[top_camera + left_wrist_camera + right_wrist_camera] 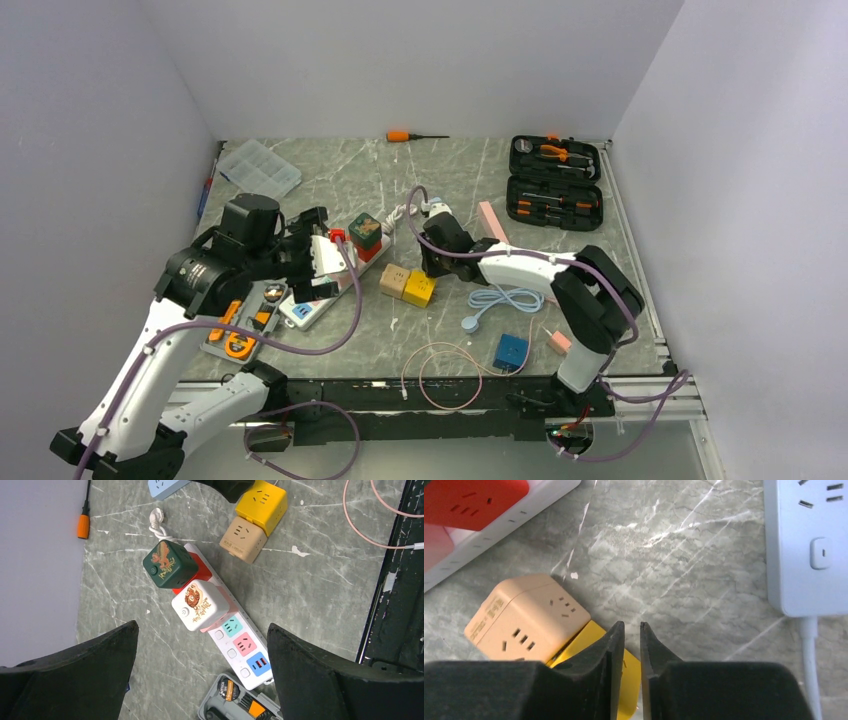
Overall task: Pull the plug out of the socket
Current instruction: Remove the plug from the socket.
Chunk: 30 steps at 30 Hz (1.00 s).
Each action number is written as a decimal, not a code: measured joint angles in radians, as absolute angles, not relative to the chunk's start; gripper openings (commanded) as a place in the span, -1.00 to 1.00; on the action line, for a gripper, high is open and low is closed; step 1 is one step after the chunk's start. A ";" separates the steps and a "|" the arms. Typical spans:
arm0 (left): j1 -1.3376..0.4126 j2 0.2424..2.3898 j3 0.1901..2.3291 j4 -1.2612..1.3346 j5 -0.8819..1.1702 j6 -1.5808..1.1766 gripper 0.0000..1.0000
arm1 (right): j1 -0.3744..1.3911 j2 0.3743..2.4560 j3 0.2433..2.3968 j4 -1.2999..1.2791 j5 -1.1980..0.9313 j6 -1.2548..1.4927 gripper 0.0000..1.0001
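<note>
A white power strip is lying diagonally on the left half of the marble-patterned table. Two cube plugs are sitting in it side by side: a dark green cube stacked on a red one, and a white cube stacked on a pink one. The left claw is hovering directly above the white cube and the strip, with its jaws standing fully apart and gripping nothing. Three free outlets, teal, pink and blue, are showing at the strip's near end.

Two loose cubes, one tan and one yellow, are touching each other just beside the strip, toward the table's middle. The right claw is hanging over the yellow cube, almost closed, with only a slit between its fingers and nothing held.

The white cube is showing a tiger drawing and the green one an orange figure. The lettering on both, and the print on the tan cube's side, is too small to read.
</note>
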State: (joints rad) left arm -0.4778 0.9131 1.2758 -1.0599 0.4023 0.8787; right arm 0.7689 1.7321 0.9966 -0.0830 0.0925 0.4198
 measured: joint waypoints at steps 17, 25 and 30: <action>-0.482 0.885 1.295 -1.137 0.395 0.975 0.99 | 0.793 1.518 0.814 0.066 -0.023 0.309 0.99; -0.482 0.877 1.320 -1.154 0.395 0.986 0.99 | 0.855 1.500 0.687 0.197 -0.116 0.215 1.00; -0.482 0.876 1.320 -1.155 0.395 0.986 0.99 | 0.877 1.541 0.702 0.244 -0.108 0.158 0.99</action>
